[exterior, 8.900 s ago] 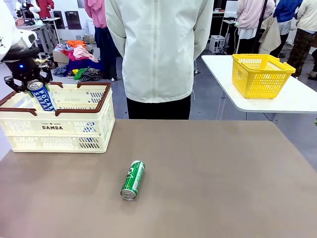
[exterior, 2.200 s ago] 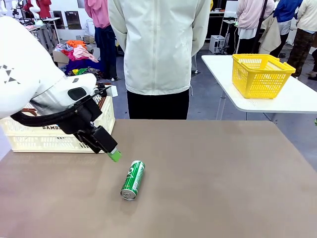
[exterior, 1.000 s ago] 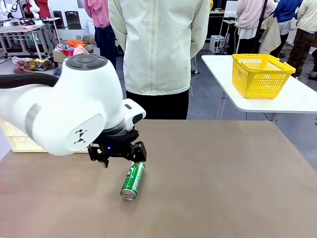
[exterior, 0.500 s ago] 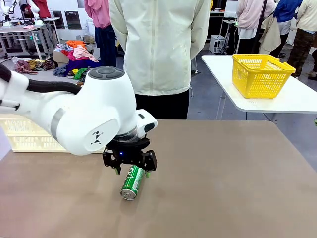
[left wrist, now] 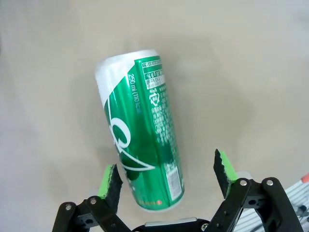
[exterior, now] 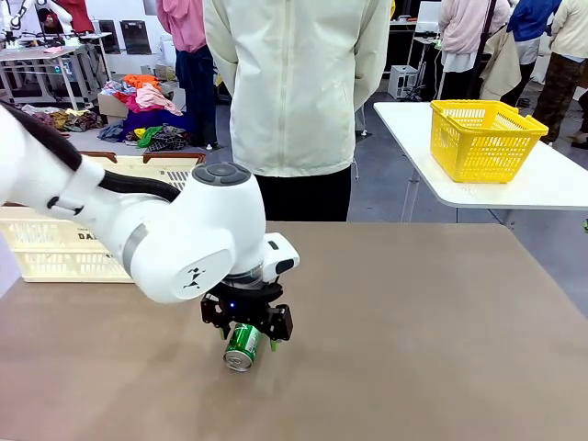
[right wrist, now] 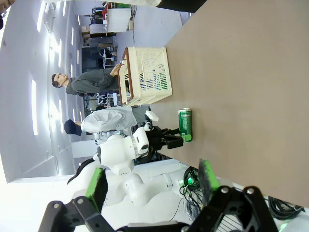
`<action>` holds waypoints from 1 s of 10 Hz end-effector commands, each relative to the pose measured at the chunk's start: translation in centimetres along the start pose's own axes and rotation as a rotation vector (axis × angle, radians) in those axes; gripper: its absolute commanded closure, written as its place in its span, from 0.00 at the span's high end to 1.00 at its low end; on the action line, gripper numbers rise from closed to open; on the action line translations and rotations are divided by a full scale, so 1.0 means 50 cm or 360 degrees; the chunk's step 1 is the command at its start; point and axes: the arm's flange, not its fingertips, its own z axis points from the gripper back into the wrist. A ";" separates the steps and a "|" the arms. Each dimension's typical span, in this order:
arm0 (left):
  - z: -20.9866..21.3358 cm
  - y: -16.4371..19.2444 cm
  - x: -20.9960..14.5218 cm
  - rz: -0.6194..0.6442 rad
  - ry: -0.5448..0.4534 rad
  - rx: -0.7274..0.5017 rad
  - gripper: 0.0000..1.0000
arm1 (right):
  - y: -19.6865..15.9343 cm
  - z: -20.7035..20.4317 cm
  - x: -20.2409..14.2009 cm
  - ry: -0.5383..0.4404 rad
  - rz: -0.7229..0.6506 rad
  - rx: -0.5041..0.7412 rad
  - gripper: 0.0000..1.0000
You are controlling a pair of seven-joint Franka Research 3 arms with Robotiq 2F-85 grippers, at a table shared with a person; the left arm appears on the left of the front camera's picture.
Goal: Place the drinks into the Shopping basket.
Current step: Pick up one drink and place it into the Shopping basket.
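Note:
A green drink can (exterior: 242, 346) lies on its side on the brown table, a little left of centre near the front. My left gripper (exterior: 246, 329) hangs straight down over it, open. In the left wrist view the can (left wrist: 143, 140) lies lengthwise between the two green pads (left wrist: 110, 181), its near end inside the gap of my left gripper (left wrist: 166, 176); the pads stand apart from its sides. The cream Shopping basket (exterior: 50, 250) stands at the far left, mostly behind my left arm. My right gripper (right wrist: 152, 181) is open, off the table, with nothing in it.
A person in a pale jacket (exterior: 294, 92) stands at the far edge of the table. A yellow basket (exterior: 483, 138) sits on a separate white table at the back right. The brown tabletop (exterior: 423, 331) is bare to the right of the can.
My left arm has swung right and down from over the basket. Its open gripper has dropped over the green can, which has stayed in place.

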 end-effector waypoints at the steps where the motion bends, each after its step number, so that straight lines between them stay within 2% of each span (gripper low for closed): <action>1: -0.021 -0.017 0.025 0.0037 -0.0010 0.0060 1.00 | 0.011 -0.001 0.001 -0.0011 -0.0027 0.0039 1.00; 7: -0.043 -0.008 0.046 0.0141 -0.0117 0.0027 1.00 | 0.011 -0.001 0.001 -0.0011 -0.0027 0.0039 1.00; 8: -0.044 -0.007 0.047 0.0133 -0.0131 0.0061 0.56 | 0.011 -0.001 0.001 -0.0011 -0.0027 0.0039 1.00; 9: -0.045 -0.006 0.047 0.0139 -0.0120 0.0070 0.00 | 0.011 -0.001 0.001 -0.0011 -0.0027 0.0039 1.00; 10: -0.046 -0.006 0.048 0.0141 -0.0120 0.0090 0.00 | 0.011 -0.001 0.001 -0.0011 -0.0027 0.0039 1.00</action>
